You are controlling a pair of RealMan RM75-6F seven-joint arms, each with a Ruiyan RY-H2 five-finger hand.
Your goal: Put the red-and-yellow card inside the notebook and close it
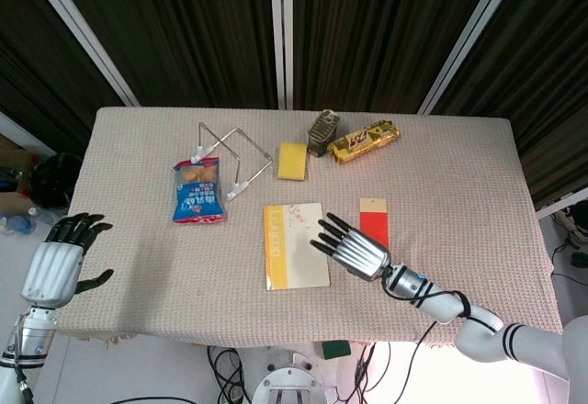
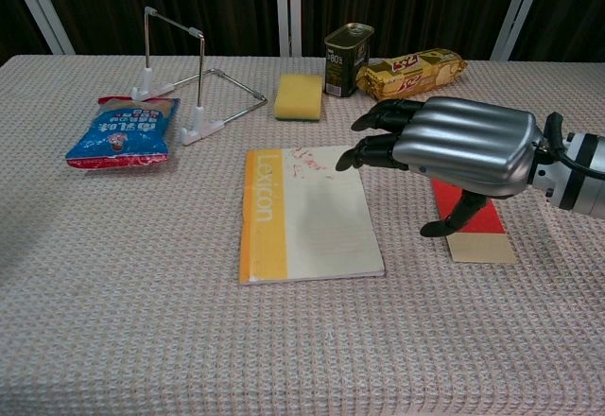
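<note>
A closed notebook (image 1: 295, 244) (image 2: 307, 214) with a cream cover and a yellow spine strip lies flat near the table's middle. The red-and-yellow card (image 1: 374, 223) (image 2: 473, 225) lies flat just right of it, partly hidden by my hand in the chest view. My right hand (image 1: 354, 249) (image 2: 452, 148) hovers open above the notebook's right edge and the card, fingers spread toward the left, holding nothing. My left hand (image 1: 62, 261) hangs open off the table's left edge, far from both objects.
A blue snack bag (image 1: 199, 191) and a wire stand (image 1: 233, 157) sit at the left. A yellow sponge (image 1: 293, 161), a small can (image 1: 322, 132) and a gold snack packet (image 1: 365, 140) lie along the back.
</note>
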